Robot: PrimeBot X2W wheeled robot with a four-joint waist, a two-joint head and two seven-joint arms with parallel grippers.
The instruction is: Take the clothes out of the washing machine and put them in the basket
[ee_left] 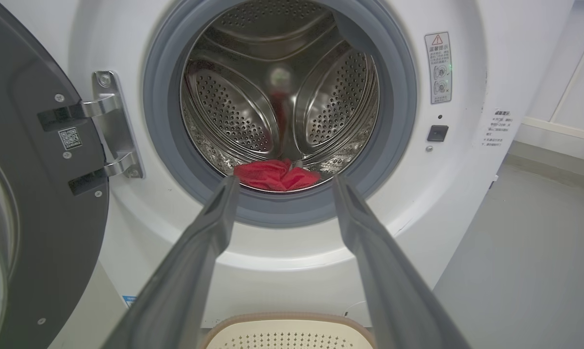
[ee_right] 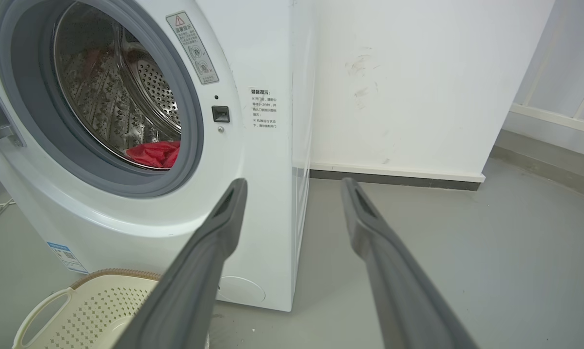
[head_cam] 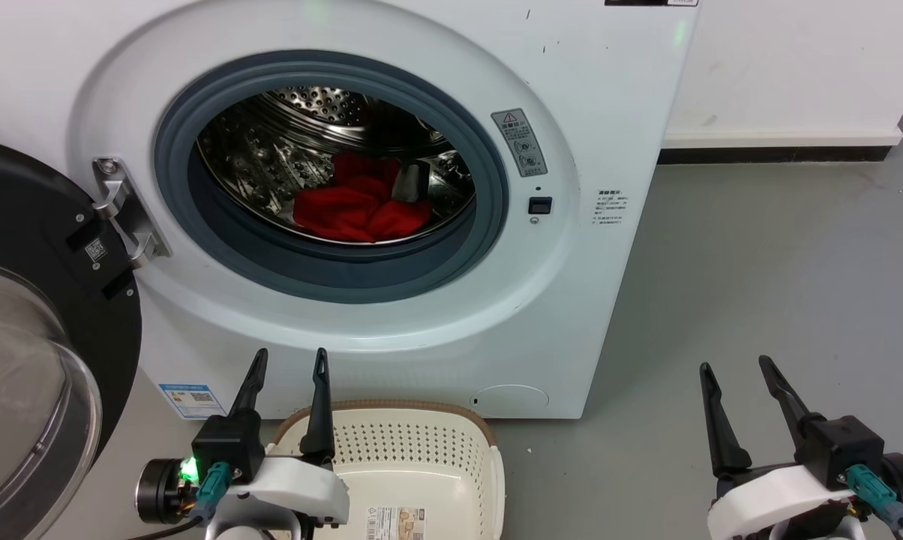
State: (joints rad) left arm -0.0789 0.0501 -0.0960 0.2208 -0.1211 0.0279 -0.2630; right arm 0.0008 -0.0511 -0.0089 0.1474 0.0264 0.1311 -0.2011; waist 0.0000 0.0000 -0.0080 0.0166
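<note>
Red clothes (head_cam: 358, 208) lie bunched at the bottom of the steel drum of the white washing machine (head_cam: 571, 315), whose door (head_cam: 39, 345) hangs open to the left. The clothes (ee_left: 275, 175) also show through the porthole in the left wrist view, and partly as the clothes (ee_right: 154, 154) in the right wrist view. The cream basket (head_cam: 414, 450) stands on the floor in front of the machine, with nothing in the part I see. My left gripper (head_cam: 289, 357) is open above the basket's left rim, well short of the porthole. My right gripper (head_cam: 734, 364) is open over bare floor at the right.
The open door with its glass bowl (head_cam: 24, 405) juts out at the left, close to my left arm. Grey floor (head_cam: 781, 285) spreads right of the machine to a white wall with a dark skirting (head_cam: 774, 154).
</note>
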